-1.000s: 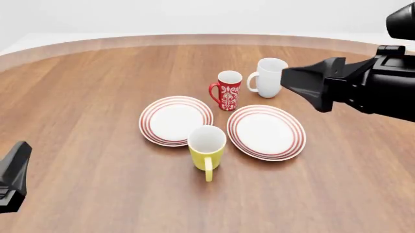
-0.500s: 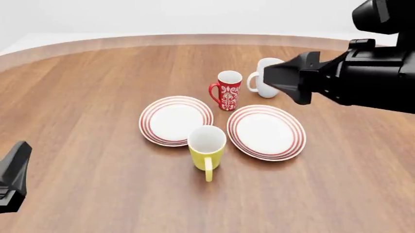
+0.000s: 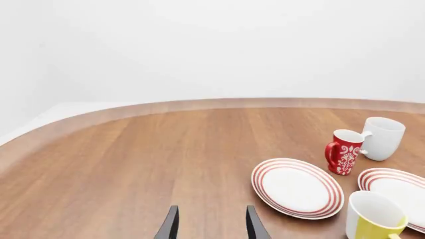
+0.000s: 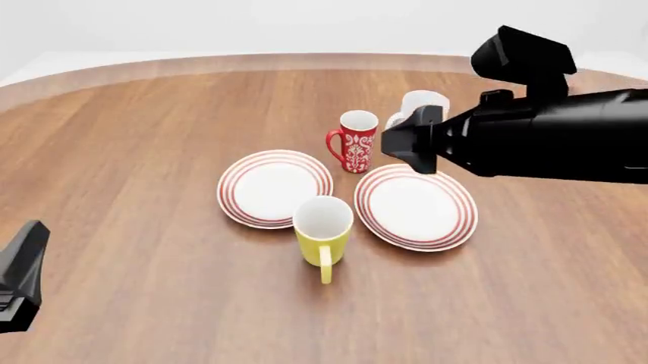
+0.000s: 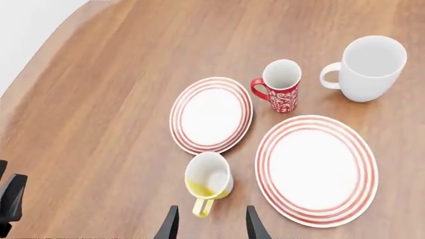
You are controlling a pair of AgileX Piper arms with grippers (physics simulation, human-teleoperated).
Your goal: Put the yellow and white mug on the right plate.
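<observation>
Yellow and white mug (image 4: 323,231) sits below-left of the right hand (image 4: 410,140), untouched.

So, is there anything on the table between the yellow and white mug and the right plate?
No. In the right wrist view only bare wood separates the yellow and white mug from the right plate; they stand apart, not touching.

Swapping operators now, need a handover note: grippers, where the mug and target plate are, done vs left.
Right gripper: open, empty, in the air above the plates, pointing toward the yellow and white mug.
Left gripper: open, empty, low at the table's near left, far from the job.
Mug: upright on the table, between and in front of the two plates, handle toward the arms.
Right plate: bare.
Done: nothing yet.
Left: grasp mug, lift, set on right plate.
</observation>
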